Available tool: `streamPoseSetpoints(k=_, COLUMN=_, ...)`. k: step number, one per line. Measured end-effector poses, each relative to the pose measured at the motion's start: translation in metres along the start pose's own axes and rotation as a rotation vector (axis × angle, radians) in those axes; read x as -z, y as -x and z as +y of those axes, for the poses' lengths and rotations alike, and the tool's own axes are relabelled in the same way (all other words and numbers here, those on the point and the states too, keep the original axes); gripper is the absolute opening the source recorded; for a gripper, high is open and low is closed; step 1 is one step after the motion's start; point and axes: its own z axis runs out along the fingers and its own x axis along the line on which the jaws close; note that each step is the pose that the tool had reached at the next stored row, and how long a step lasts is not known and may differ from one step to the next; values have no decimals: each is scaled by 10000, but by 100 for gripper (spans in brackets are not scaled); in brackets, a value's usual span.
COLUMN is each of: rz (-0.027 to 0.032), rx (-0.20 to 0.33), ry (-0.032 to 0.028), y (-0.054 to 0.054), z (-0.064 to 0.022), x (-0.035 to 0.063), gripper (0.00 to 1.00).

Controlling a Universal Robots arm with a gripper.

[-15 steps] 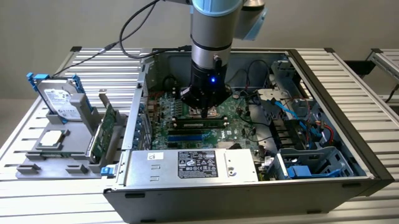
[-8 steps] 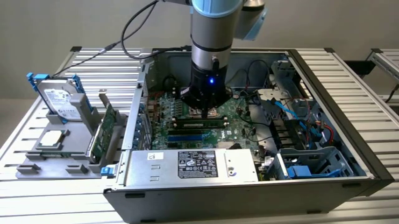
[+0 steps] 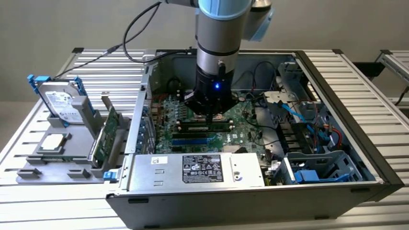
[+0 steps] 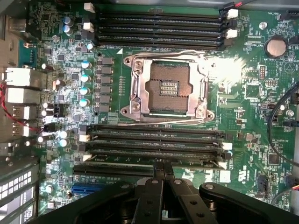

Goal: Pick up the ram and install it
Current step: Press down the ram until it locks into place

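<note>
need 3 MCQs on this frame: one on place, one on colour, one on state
1. Where is the gripper?
A. above the motherboard in the open case
B. over the hard drive
C. beside the case, over the table

2. What colour is the short slot near the gripper in the wrist view?
A. red
B. blue
C. white

3. How is the CPU socket?
A. covered by a cooler
B. empty, contacts showing
C. hidden by cables

Answers: 1 A, the arm reaches down inside the case. 2 B, it stands out blue against the black slots. 3 B, the metal frame surrounds a bare socket.
</note>
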Motion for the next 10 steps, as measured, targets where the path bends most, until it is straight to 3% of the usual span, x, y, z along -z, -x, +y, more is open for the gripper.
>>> streamPoseSetpoints(k=3, rz=2, rx=-39, ry=25, y=-2, z=-14, x=44, gripper=11)
streamPoseSetpoints(k=10, rz=2, rx=-39, ry=27, y=-1, z=-14, x=45, gripper=11)
